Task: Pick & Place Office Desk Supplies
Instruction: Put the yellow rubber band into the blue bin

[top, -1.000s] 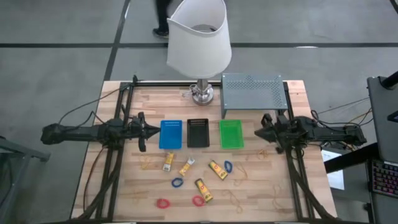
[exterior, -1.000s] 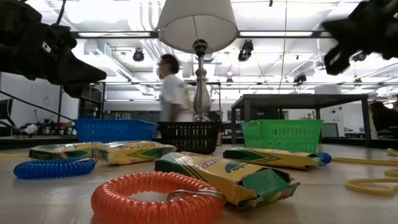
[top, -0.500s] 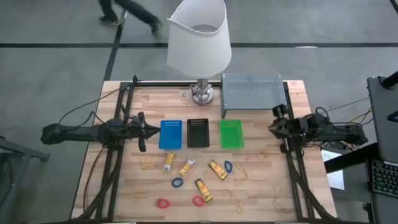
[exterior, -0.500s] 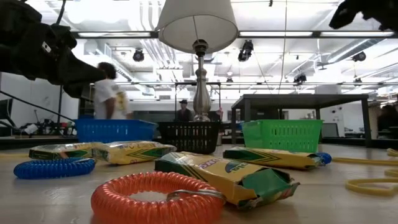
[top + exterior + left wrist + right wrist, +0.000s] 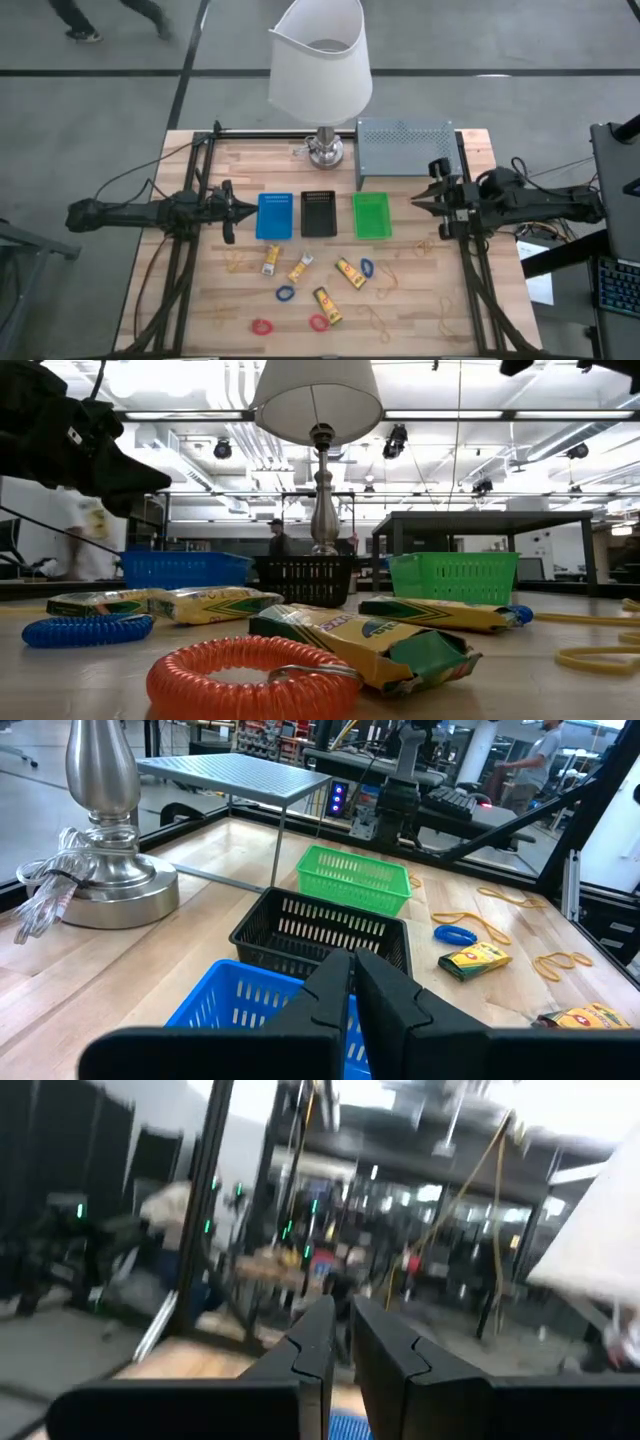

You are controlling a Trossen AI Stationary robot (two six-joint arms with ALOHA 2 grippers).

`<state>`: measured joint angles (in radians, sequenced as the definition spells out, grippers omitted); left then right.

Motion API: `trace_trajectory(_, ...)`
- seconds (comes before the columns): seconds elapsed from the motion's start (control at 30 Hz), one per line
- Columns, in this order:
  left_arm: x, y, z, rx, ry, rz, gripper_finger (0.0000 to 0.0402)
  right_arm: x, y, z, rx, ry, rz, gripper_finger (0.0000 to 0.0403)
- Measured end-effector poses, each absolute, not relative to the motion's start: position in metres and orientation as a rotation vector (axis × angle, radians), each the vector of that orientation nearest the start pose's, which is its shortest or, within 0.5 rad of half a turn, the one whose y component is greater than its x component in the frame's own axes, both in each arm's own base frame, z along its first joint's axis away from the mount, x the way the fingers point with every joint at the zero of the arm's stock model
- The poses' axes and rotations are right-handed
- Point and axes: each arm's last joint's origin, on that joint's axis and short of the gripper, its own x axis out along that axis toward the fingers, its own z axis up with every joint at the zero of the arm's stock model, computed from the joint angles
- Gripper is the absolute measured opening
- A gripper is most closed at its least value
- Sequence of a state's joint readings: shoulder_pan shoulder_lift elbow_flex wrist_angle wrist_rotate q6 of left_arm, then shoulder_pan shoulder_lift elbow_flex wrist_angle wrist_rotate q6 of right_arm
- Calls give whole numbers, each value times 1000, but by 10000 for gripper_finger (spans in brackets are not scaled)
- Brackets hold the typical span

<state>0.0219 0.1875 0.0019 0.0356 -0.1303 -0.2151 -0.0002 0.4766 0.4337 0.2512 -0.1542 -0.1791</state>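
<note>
The office desk supplies lie loose on the near half of the wooden table: yellow packets (image 5: 349, 272) (image 5: 385, 645), blue rings (image 5: 285, 294), red rings (image 5: 262, 327) (image 5: 250, 680) and thin tan rubber bands (image 5: 385, 283). My left gripper (image 5: 248, 208) (image 5: 353, 982) hovers shut and level just left of the blue tray (image 5: 275, 215). My right gripper (image 5: 415, 203) (image 5: 341, 1330) is shut and raised high above the table, right of the green tray (image 5: 372, 215). Neither holds anything.
A black tray (image 5: 319, 213) stands between the blue and green ones. Behind them are a lamp (image 5: 320, 60) with a metal base and a grey perforated shelf (image 5: 405, 145). A person walks on the floor beyond the far edge (image 5: 75, 15).
My right gripper has risen well above the table, leaving the top of the low view, and has rolled about its own pointing line; it stays shut. People have walked across the room behind the table.
</note>
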Motion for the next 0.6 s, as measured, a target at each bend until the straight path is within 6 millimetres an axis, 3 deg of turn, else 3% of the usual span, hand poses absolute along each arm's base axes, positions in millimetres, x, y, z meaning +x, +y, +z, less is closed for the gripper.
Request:
trace_trajectory(0.27,108,6,152,-206,133,167,27,144,1,295,-141,-126,39,34)
trace_trajectory(0.6,108,6,152,-206,133,167,27,152,-2,291,-172,-46,-62,34)
